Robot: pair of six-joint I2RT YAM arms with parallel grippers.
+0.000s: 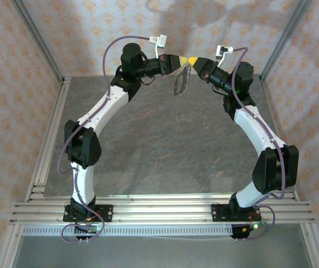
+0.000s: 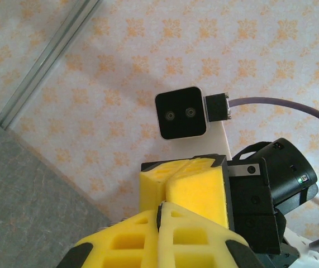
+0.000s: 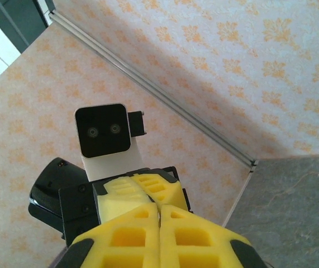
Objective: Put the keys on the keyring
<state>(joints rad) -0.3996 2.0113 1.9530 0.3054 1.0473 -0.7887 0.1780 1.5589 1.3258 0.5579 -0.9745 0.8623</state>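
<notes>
- Top external: left claw (image 1: 184, 59) and right claw (image 1: 198, 61) are met tip to tip, raised well above the worktop (image 1: 159, 151); both are pinched fully closed.
- keyring (image 1: 179, 82) is hung just below the tips; which claw grips it cannot be told. The keys cannot be made out.
- Risk: if the wrong claw is released, the keyring would likely be dropped to the worktop.

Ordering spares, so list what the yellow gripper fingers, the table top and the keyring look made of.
Yellow fingers: matt plastic or foam-like, moulded with square pockets.
Table top: grey, dull, veined like stone; possibly a laminate or mat.
Keyring: thin silvery-grey loop, probably metal, but too small to tell.
</notes>
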